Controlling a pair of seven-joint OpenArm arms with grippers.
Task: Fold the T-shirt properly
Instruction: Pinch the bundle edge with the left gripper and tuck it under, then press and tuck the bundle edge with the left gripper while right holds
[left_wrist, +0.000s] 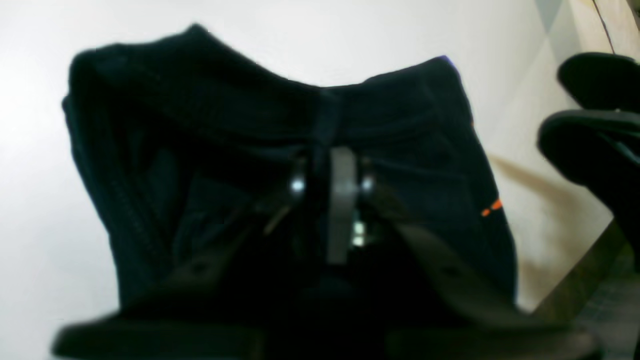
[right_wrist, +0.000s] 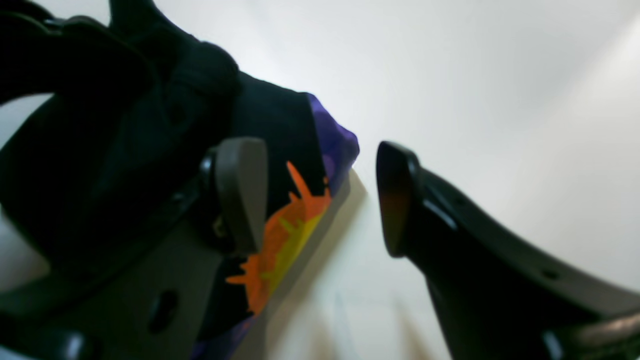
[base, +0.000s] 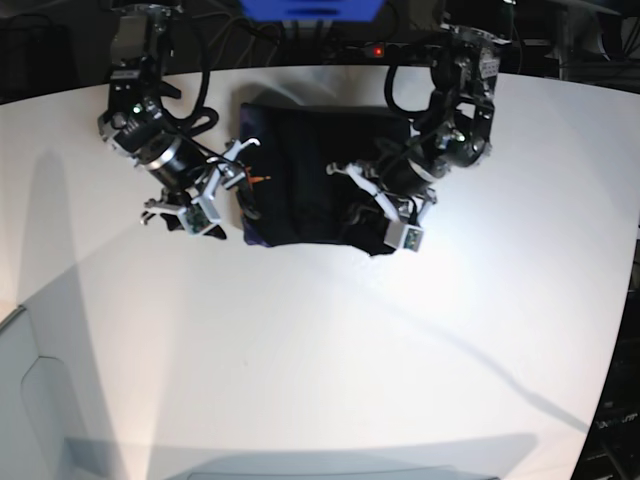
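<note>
Two end effectors are placed at the T-shirt (base: 320, 175), which lies as a compact dark rectangle at the far middle of the white bench (base: 320, 360), its long axis running left to right. The left end effector (left_wrist: 332, 187) is closed above the middle of the shirt, with no cloth seen in its fingers, as the left wrist view shows, though that view is blurred. The right end effector (right_wrist: 320, 197) is spread wide and holds nothing; one finger (right_wrist: 240, 192) overlaps the shirt's printed left edge, where orange and purple show. The shirt's far edge lies close to cables and a blue unit (base: 310, 8). Nothing else is seen in the way.
</note>
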